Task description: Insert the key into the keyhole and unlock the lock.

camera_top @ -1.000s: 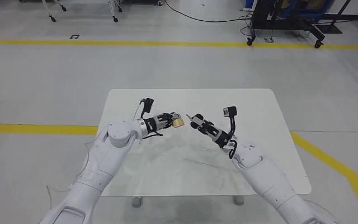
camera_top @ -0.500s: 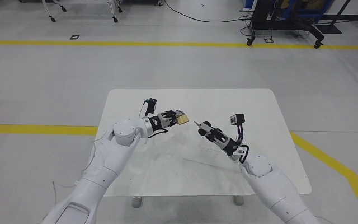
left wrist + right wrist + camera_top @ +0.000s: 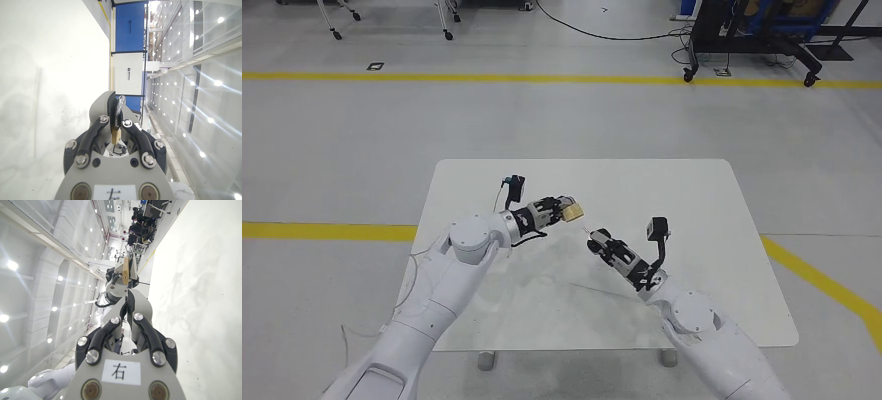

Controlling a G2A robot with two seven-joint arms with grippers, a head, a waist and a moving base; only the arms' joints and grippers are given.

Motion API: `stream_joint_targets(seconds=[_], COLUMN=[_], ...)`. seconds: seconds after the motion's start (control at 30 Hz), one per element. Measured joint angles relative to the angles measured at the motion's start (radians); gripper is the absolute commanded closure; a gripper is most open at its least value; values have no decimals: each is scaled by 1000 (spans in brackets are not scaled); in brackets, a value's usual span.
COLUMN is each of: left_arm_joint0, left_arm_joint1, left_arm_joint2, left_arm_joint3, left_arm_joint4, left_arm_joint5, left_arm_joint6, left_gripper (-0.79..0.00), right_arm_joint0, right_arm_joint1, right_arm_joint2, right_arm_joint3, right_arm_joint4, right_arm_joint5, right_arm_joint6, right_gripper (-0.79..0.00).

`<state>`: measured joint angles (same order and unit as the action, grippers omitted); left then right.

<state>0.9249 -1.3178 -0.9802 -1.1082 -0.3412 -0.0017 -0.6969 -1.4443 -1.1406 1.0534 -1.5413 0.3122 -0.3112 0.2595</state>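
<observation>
Brass lock (image 3: 571, 211), matt white table (image 3: 692, 200)

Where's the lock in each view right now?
Top: lock in the left gripper, over the table.
Left wrist: lock between its own fingers.
Right wrist: lock ahead, in the left gripper.
Landmark: the white table, in all three.

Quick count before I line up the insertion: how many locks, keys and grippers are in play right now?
Brass padlock, held in left gripper: 1
Thin metal key, held in right gripper: 1
Grippers: 2
Total: 4
</observation>
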Motion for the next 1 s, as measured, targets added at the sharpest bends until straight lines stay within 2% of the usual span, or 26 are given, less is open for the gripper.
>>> stream_joint_targets(seconds=[0.23, 0.7, 1.0], left_arm_joint0=[-1, 5, 15], left_arm_joint1=[-2, -6, -7], left_arm_joint2=[3, 4, 1], left_arm_joint3=[-3, -11, -22], left_arm_joint4=[11, 31, 28], left_arm_joint5=[-7, -10, 1], left_arm_joint6=[-10, -10, -13], left_gripper=[0, 0, 0], right_arm_joint0=[26, 39, 37], right_arm_joint1=[-18, -36, -48], right_arm_joint2=[-18, -22, -34], right_arm_joint3=[20, 38, 28], right_arm_joint4=[26, 37, -88], right_arm_joint5=[6, 6, 18], right_arm_joint6=[-42, -25, -126], right_gripper=[0, 0, 0])
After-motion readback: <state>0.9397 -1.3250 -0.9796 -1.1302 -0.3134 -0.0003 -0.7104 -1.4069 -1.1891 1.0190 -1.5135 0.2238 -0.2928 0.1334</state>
